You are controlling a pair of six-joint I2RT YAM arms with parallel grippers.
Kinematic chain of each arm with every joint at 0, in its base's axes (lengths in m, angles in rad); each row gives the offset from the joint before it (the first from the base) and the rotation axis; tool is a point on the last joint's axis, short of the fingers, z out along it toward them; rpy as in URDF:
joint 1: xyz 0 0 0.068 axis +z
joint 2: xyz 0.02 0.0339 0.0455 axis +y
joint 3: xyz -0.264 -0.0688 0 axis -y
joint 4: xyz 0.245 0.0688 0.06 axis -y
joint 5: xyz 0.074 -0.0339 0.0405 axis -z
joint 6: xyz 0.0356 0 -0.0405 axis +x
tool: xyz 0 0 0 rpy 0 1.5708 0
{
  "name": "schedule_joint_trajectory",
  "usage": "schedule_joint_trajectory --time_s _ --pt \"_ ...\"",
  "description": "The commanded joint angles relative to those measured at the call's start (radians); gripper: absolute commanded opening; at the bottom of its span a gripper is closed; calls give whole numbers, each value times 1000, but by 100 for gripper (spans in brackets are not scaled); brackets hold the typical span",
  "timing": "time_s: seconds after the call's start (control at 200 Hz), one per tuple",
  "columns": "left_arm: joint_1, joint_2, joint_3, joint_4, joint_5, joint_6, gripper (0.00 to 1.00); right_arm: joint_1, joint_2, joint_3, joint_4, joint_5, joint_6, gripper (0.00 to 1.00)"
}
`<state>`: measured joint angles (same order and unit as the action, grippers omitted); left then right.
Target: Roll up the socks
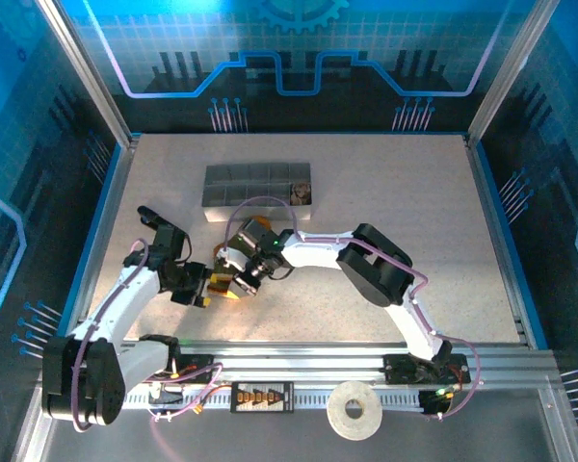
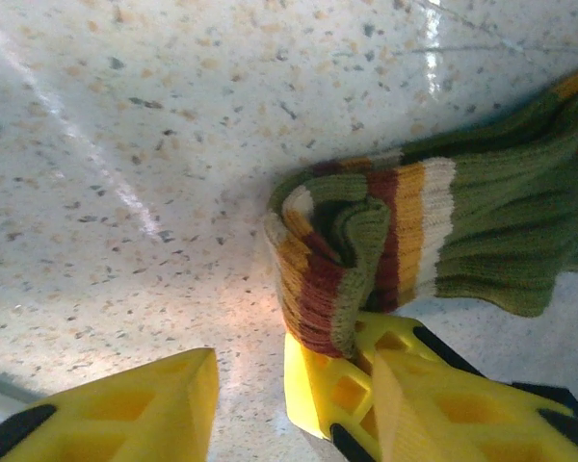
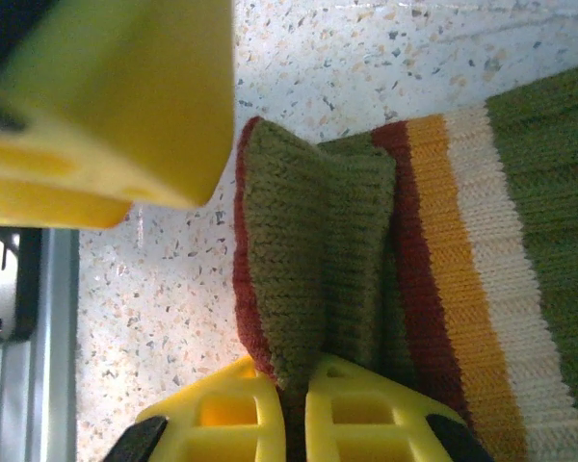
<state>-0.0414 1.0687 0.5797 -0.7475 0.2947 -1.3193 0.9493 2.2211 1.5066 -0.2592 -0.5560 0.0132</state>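
Observation:
The olive green sock (image 2: 491, 207) lies flat on the speckled table, its cuff end striped dark red, orange and cream. That end (image 3: 313, 250) is folded over on itself. My right gripper (image 3: 303, 419) is shut on the fold, its yellow fingers (image 2: 342, 385) pinching the knit from the near side. My left gripper (image 2: 289, 419) stands open, one finger to the left over bare table and the other beside the right gripper's tip. In the top view the two grippers (image 1: 207, 289) (image 1: 241, 279) meet left of centre. A brownish bundle (image 1: 301, 192), seemingly the beige-brown sock, sits in the tray's right end compartment.
The grey divided tray (image 1: 241, 183) stands behind the grippers, towards the back of the table. A metal rail (image 3: 48, 346) runs along the table's near edge close to the sock's end. A white tape roll (image 1: 354, 411) lies on the front frame.

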Motion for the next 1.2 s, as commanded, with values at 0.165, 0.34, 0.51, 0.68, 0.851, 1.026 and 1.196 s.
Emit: schedule_joint_trajectory --time_s 0.165,0.34,0.51,0.68,0.851,1.026,1.196 --pt "-8 -49 -96 151 44 42 33 -38 153 3 -209 -25 138 0" --pt "-9 -51 -127 177 39 57 32 -67 181 22 -207 -71 204 0" --pt "-11 -89 -156 205 19 60 41 -73 203 64 -247 -84 209 0" --pt "-11 -48 -197 333 12 40 43 -82 215 69 -248 -93 246 0" --pt "-14 37 -193 375 6 54 40 -85 229 87 -262 -118 256 0" --pt "-21 170 -176 342 -25 86 33 -85 228 91 -263 -113 261 0" --pt "-43 259 -171 227 -62 82 19 -79 190 75 -235 -75 228 6"
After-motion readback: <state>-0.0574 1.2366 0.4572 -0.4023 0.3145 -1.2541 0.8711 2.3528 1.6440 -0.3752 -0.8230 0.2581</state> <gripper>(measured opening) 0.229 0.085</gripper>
